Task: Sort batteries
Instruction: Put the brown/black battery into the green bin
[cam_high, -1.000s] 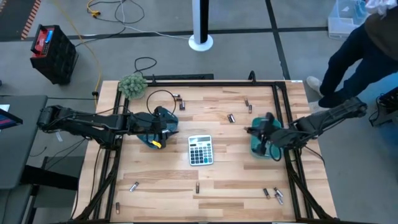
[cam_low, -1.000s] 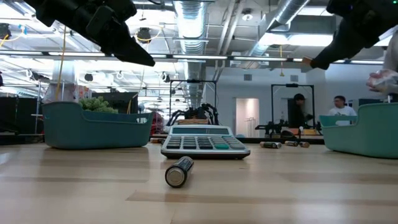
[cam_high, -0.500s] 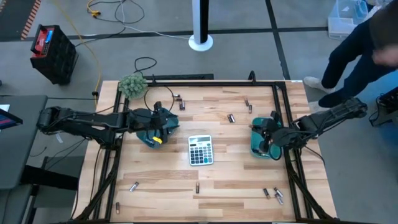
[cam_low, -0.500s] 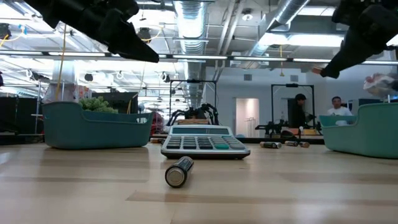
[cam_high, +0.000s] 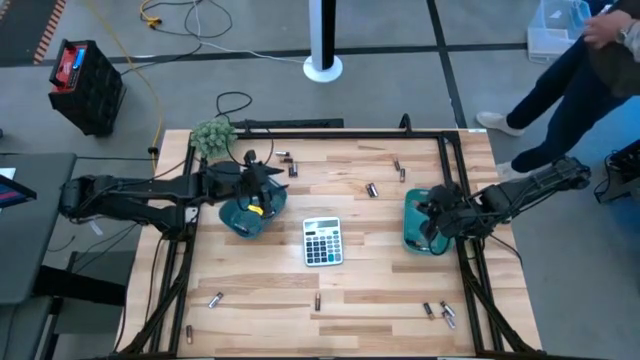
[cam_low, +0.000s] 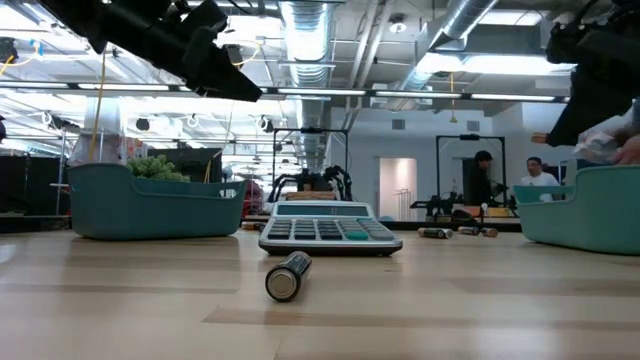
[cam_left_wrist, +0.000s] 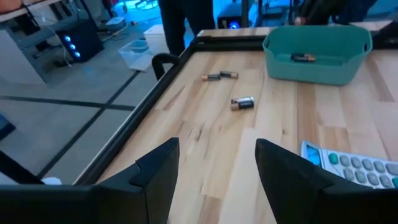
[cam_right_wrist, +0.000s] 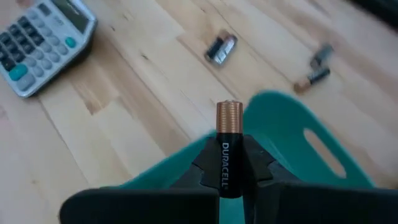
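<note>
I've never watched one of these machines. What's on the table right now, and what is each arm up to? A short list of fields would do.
Table: wooden, loose batteries scattered about
Middle: calculator
Left tray: teal, under the left gripper
Right tray: teal, under the right gripper
Left gripper: jaws open, empty, above the left tray
Right gripper: jaws shut on a battery, above the right tray
Nearest battery: lying in front of the calculator
</note>
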